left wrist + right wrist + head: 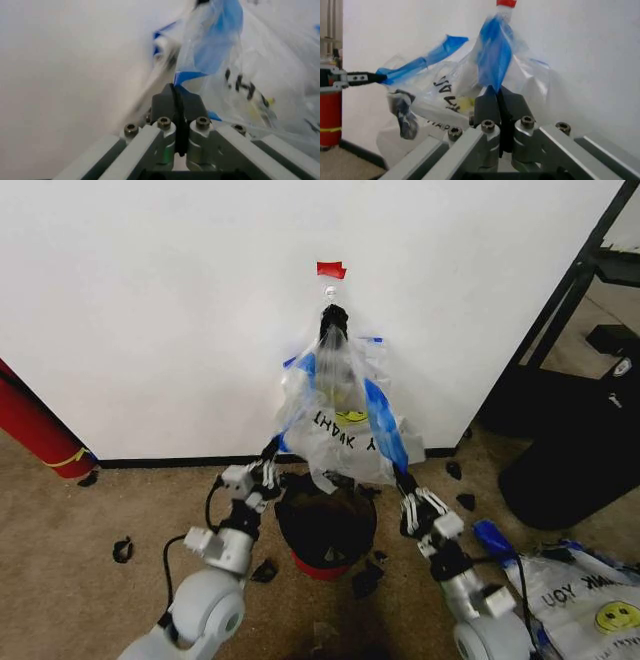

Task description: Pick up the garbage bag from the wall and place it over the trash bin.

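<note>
Both tools are up at the bag (345, 405), seen from the head: the left tool (272, 448) pinches its lower left blue edge, the right tool (403, 477) its lower right one. It hangs on the wall (150, 310) under red tape (331, 269), over a white smiley bag (345, 442), with the bin (325, 525) on the floor directly below.

From the left wrist, the left tool (176, 93) is clamped on a blue strip (212, 48).

From the right wrist, the right tool (497, 93) is clenched on another strip (494, 56); farther off, the left tool (379, 78) grips the opposite edge.
</note>
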`<state>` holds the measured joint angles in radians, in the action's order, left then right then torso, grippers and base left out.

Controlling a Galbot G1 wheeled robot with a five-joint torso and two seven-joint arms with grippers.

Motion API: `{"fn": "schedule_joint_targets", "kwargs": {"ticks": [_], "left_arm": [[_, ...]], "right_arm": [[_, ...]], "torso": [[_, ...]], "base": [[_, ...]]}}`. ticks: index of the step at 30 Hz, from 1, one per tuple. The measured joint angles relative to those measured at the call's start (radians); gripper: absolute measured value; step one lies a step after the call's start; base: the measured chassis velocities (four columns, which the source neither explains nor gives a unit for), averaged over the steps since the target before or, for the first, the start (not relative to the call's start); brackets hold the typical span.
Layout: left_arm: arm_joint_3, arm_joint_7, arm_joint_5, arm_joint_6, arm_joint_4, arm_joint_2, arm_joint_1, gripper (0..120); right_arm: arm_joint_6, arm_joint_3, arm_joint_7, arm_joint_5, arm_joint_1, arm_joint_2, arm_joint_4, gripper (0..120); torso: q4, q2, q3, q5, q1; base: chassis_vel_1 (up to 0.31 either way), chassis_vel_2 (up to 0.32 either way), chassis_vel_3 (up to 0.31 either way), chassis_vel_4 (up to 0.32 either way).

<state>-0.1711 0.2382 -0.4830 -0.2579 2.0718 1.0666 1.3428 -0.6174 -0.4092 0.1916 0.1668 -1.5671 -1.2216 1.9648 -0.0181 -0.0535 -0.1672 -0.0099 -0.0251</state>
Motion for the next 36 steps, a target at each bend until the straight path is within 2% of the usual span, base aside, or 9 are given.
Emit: {"fn": "schedule_joint_targets", "kwargs": {"ticks": [9, 13, 22, 28, 32, 36], "left_arm": [[-0.033, 0.055, 0.056, -0.002, 0.043, -0.033, 0.055, 0], [-0.048, 0.079, 0.099, -0.001, 0.061, -0.035, 0.092, 0], [-0.041, 0.102, 0.123, -0.017, 0.019, -0.014, 0.109, 0], [-0.033, 0.102, 0.128, -0.033, 0.004, 0.004, 0.103, 0], [-0.023, 0.100, 0.127, -0.039, -0.018, 0.007, 0.105, 0], [0.006, 0.082, 0.085, -0.045, -0.041, 0.011, 0.123, 0]], "right_arm": [[-0.078, -0.026, 0.071, -0.030, -0.076, 0.000, 0.014, 0], [-0.132, -0.053, 0.177, -0.022, -0.098, 0.001, 0.026, 0], [-0.205, -0.061, 0.221, -0.038, -0.084, -0.006, -0.071, 0], [-0.205, -0.043, 0.246, -0.016, -0.045, -0.016, -0.118, 0], [-0.205, -0.036, 0.306, 0.020, -0.028, -0.025, -0.152, 0], [-0.211, -0.058, 0.489, 0.135, -0.003, -0.020, -0.179, 0]], "torso": [[-0.0001, 0.000, 0.000, -0.0001, 0.000], [0.0000, 0.000, 0.000, -0.0002, 0.000], [0.0000, 0.000, 0.000, -0.0001, 0.000], [0.0001, 0.000, 0.000, 0.0000, 0.000], [0.0000, 0.000, 0.000, 0.0000, 0.000], [0.0001, 0.000, 0.000, 0.0000, 0.000]], "base": [[0.000, 0.000, 0.000, 0.000], [0.000, 0.000, 0.000, 0.000], [0.000, 0.000, 0.000, 0.000], [0.000, 0.000, 0.000, 0.000], [0.000, 0.000, 0.000, 0.000], [0.000, 0.000, 0.000, 0.000]]}}
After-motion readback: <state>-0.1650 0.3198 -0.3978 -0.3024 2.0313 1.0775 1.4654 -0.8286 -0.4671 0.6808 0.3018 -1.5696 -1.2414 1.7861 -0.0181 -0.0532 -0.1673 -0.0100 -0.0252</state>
